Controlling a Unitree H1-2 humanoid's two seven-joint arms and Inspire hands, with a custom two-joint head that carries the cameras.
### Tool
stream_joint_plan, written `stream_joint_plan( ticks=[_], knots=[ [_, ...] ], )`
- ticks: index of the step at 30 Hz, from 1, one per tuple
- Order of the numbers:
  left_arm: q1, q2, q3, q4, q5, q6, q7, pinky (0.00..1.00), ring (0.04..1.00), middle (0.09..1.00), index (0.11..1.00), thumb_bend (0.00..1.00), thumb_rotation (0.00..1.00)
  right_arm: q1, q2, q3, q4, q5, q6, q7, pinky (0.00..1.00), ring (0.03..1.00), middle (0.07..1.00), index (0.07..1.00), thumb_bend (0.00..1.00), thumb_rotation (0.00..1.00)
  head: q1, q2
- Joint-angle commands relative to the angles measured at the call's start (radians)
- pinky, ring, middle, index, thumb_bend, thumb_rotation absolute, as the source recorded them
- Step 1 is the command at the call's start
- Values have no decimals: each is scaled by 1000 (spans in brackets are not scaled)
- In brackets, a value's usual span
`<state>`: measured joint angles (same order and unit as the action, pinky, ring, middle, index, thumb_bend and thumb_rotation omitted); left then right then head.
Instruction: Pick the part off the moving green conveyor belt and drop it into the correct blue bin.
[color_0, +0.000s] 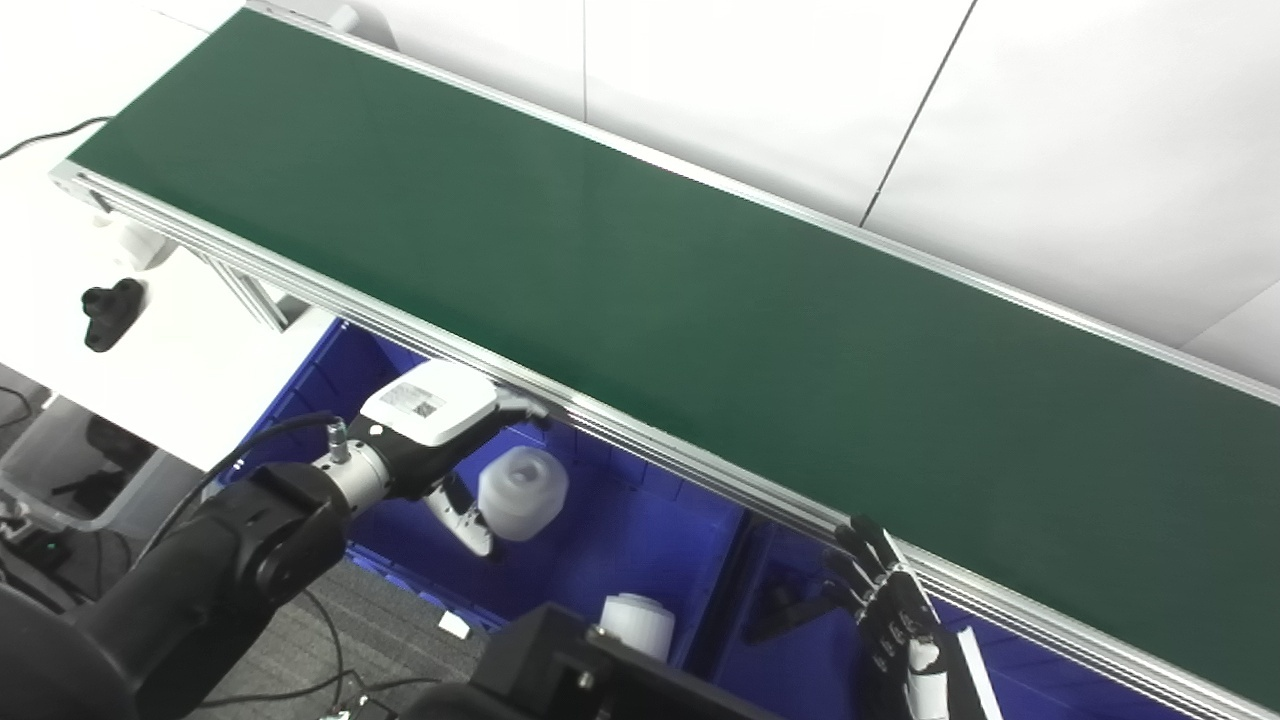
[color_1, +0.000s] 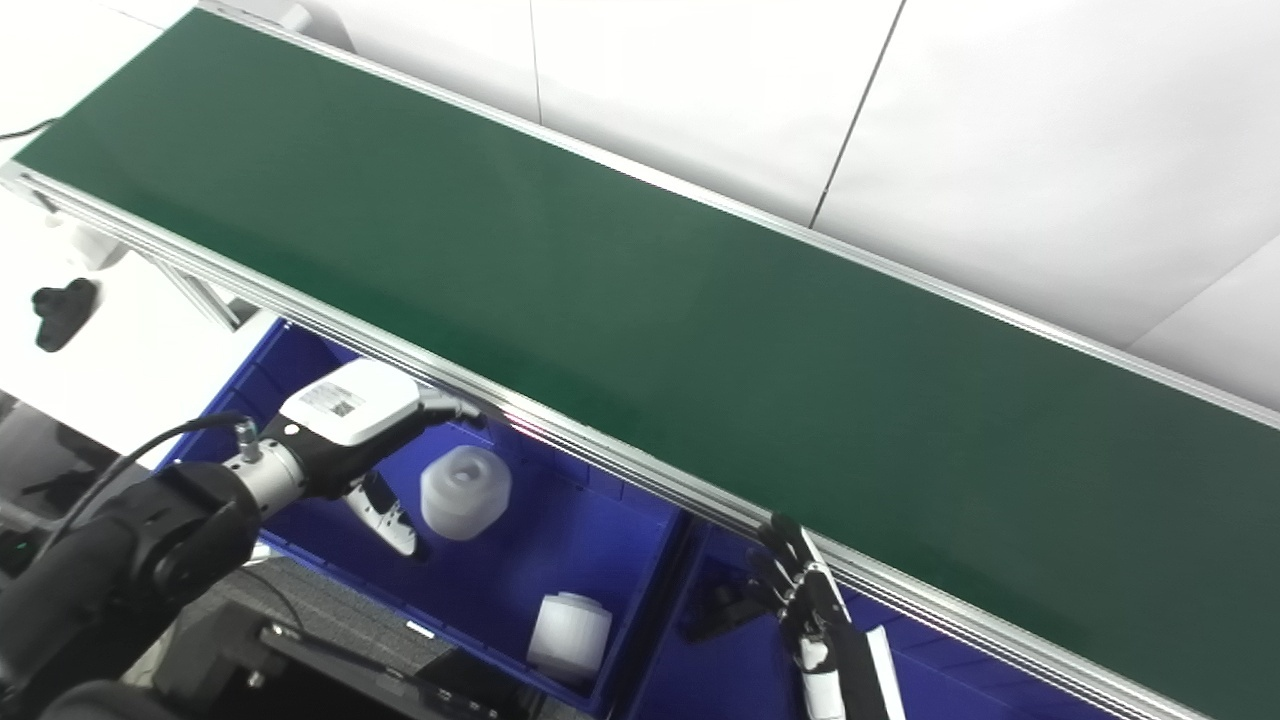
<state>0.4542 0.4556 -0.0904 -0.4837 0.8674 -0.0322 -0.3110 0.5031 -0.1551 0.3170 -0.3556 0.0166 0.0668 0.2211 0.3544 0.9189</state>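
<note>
Blue bin (color_1: 620, 520) holds white part (color_1: 463, 492) beside left hand (color_1: 350, 410).

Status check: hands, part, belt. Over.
Left hand open above left blue bin, translucent white cylindrical part just beside its fingers. Second white part lies in that bin. Right hand open, idle. Green conveyor belt bare.

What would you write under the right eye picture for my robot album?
Left hand over blue bin, white part beside its fingers; green belt bare.
</note>
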Motion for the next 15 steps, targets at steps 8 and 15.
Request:
stream_joint_plan(
  ticks=[8,15],
  knots=[
    [-75,-218,-61,-466,-545,82,-41,603,710,768,770,732,373,-12,37,30,-22,-49,6,-13,866,902,917,925,855,970,-129,1],
    [-64,-344,-102,-418,-725,91,14,587,686,720,707,715,256,-26,87,71,-2,-140,-1,-48,888,924,923,918,846,999,-329,6]
  ],
)
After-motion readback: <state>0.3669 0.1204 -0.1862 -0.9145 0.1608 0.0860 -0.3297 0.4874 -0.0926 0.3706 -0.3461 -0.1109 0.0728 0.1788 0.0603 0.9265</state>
